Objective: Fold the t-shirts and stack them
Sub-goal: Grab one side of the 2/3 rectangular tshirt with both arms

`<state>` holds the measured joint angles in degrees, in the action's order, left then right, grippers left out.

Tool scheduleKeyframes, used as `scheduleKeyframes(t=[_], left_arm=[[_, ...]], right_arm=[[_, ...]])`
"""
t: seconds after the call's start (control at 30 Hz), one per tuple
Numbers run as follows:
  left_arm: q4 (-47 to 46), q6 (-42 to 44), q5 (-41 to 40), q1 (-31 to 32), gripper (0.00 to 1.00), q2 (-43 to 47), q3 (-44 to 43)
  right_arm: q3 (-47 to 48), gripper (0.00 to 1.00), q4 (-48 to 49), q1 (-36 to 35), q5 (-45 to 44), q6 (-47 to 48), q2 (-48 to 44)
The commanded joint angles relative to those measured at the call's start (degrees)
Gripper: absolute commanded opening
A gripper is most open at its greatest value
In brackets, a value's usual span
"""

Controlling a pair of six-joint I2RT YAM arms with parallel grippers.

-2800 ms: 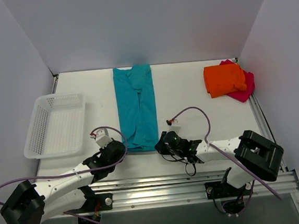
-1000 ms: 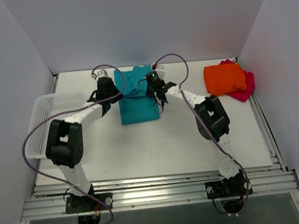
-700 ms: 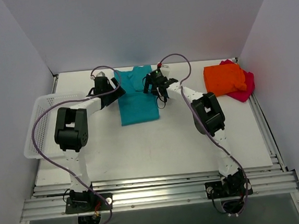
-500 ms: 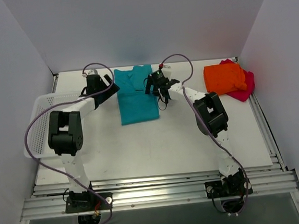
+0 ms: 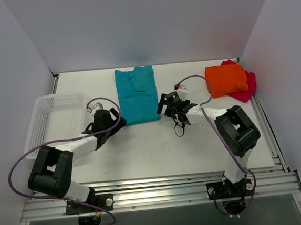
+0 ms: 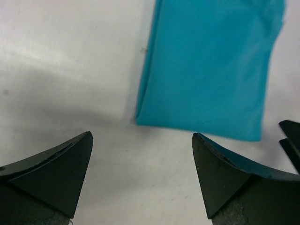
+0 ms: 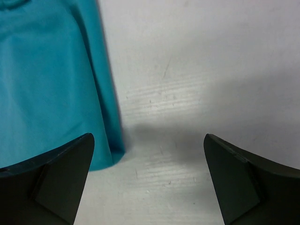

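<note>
While my left pincer and right pincer are backing off toward the near side, both are hanging released and empty just off the teal-blue shirt. That shirt is now lying halved at the far centre of the desk. The orange shirt is resting on the magenta shirt at far right. In my judgement, stacking is still pending.

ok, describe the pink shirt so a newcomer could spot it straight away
Go to the far right corner of the white table. A folded bright orange cloth t-shirt lies there. The magenta-pink cloth t-shirt is the one underneath it, with only its edges showing past the orange.
</note>
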<state>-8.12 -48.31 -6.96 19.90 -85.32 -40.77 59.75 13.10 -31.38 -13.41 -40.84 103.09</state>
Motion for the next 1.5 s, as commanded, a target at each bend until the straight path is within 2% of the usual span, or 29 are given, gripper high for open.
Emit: scheduleKeyframes(t=[0.0,0.2,0.4,0.6,0.63,0.7,0.73,0.77,0.8,0.93,0.97,1.03,1.07,1.1,1.13,1.17,1.2,1.23,1.4,1.47], left_arm=[[-7.2,-5.4,-3.1,2.1,0.96,1.8,4.8],[-11.6,-8.0,-4.8,3.0,0.96,0.2,8.3],[-13.1,-8.2,-3.7,2.9,0.96,-4.1,6.4],[-16.1,-7.8,-1.0,2.9,0.98,-9.6,4.2],[-17.6,-8.1,-0.4,2.9,0.98,-11.1,4.2],[-19.2,-8.9,0.5,3.0,1.00,-12.3,4.6],[-20.5,-9.3,0.9,3.0,1.00,-13.3,4.7],[-21.1,-9.5,1.2,3.0,0.99,-13.7,4.8],[-21.2,-9.4,1.6,3.0,0.94,-14.1,4.6],[-21.5,-9.1,2.0,3.2,0.81,-15.1,4.5],[-21.8,-9.1,2.0,3.2,0.72,-15.1,4.6],[-22.1,-9.1,1.9,3.2,0.59,-15.1,4.9],[-22.0,-9.1,1.9,3.2,0.44,-15.3,4.9],[-21.9,-9.0,1.7,3.2,0.35,-15.3,4.7],[-21.6,-9.0,1.4,3.2,0.30,-15.6,4.7],[-21.4,-8.7,1.3,3.2,0.25,-15.7,4.3],[-21.3,-8.6,1.2,3.2,0.11,-15.8,4.0],[-21.1,-8.5,1.2,3.3,0.05,-16.0,3.9],[-21.1,-7.8,0.9,3.6,0.02,-14.7,4.6],[-20.7,-8.2,0.8,4.4,0.02,-12.1,5.7]], right_arm=[[-3.1,0.98,6.1,-2.0,1.7,-2.1,-0.9],[-0.8,0.96,7.5,-4.4,3.3,-1.9,4.8],[1.0,0.93,7.5,-4.4,4.1,-1.6,8.0],[0.5,0.86,7.3,-3.3,3.7,-1.1,8.7],[0.3,0.82,7.3,-3.1,3.7,-1.1,8.8],[-0.2,0.68,7.7,-2.6,4.2,-0.9,9.1],[-0.2,0.46,7.8,-2.5,4.4,-0.9,9.2],[-0.2,0.34,7.6,-2.5,4.4,-1.0,9.4],[0.0,0.24,7.6,-2.5,4.4,-0.9,9.8],[0.5,0.15,7.1,-2.4,4.7,-0.6,10.6],[0.5,0.15,7.1,-2.3,4.7,-0.6,10.7],[0.8,0.11,6.9,-2.3,4.7,-0.6,11.1],[0.8,0.10,6.8,-2.4,4.7,-0.6,11.2],[0.8,0.02,6.7,-2.4,4.8,-0.6,11.3],[0.9,0.00,6.5,-2.4,4.7,-0.8,11.4],[0.8,0.00,6.5,-2.4,4.9,-0.9,11.4],[0.7,0.00,6.5,-2.4,5.0,-0.9,11.5],[0.6,0.00,6.6,-2.4,5.1,-1.1,11.5],[-1.3,0.00,6.4,-2.7,5.2,-2.3,9.3],[-2.2,0.00,5.0,-4.2,1.6,-4.1,7.7]])
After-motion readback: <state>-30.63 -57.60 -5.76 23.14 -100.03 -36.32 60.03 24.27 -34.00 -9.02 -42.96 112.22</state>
